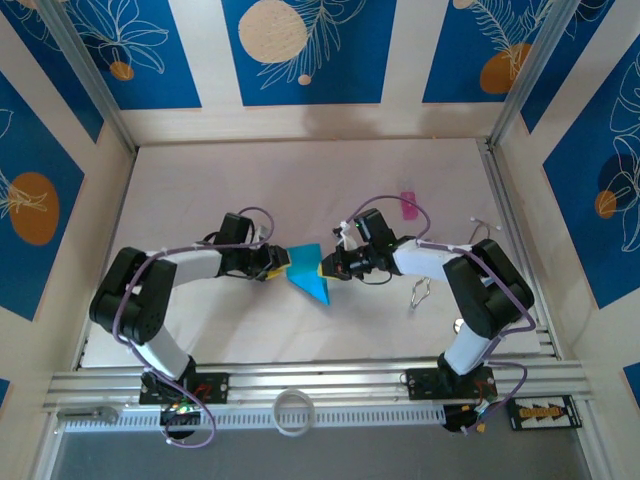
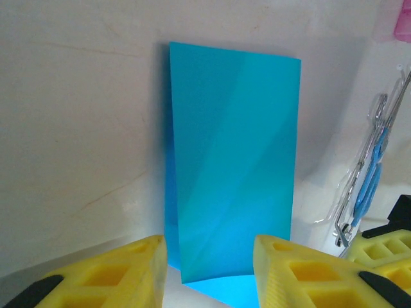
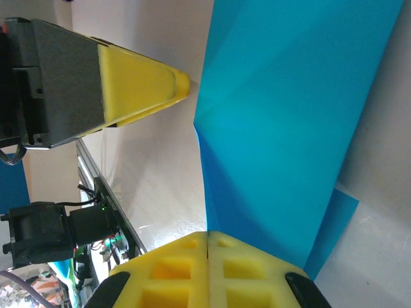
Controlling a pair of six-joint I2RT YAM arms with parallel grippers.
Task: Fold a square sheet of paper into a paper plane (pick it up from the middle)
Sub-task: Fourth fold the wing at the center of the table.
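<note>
**Folded sheet pinched by the right tool, slack in the left**

From above, finds the cyan-blue sheet of paper [image 1: 308, 275] directly between the left tool [image 1: 272, 264] and the right tool [image 1: 326, 267], tip facing tip low over the table [image 1: 300, 180]. Shows it folded into a smaller shape, one pointed corner reaching back toward the arm bases, nearer the right tool's tip than the left's.

Through the left wrist camera, puts the left tool [image 2: 209, 244] partly spread, its yellow fingers [image 2: 128, 269] standing either side of the sheet's near edge with a clear gap. Cannot tell whether either pad touches the paper. Sets the sheet [image 2: 234, 160] straight ahead of that tool as a tall panel, creased diagonally, with a shadow along its left edge. Catches a yellow finger [image 2: 385, 247] of the right tool just off to the right.

Through the right wrist camera, shows the right tool [image 3: 207, 236] pressed fully together, no gap at the seam, gripping the sheet [image 3: 289, 115] where a crease runs down into that seam. Has the paper rising ahead of this tool and to its right, with a lower layer lying flat beyond. Places one finger [image 3: 141, 77] of the left tool ahead and to the left, tip just beside the paper's edge.

Leaves a small pink object [image 1: 408, 205] beyond the right tool, well apart, a bent metal wire piece [image 1: 420, 290] behind that tool beside its arm, and a white ring [image 1: 291, 412] far behind both tools.
</note>
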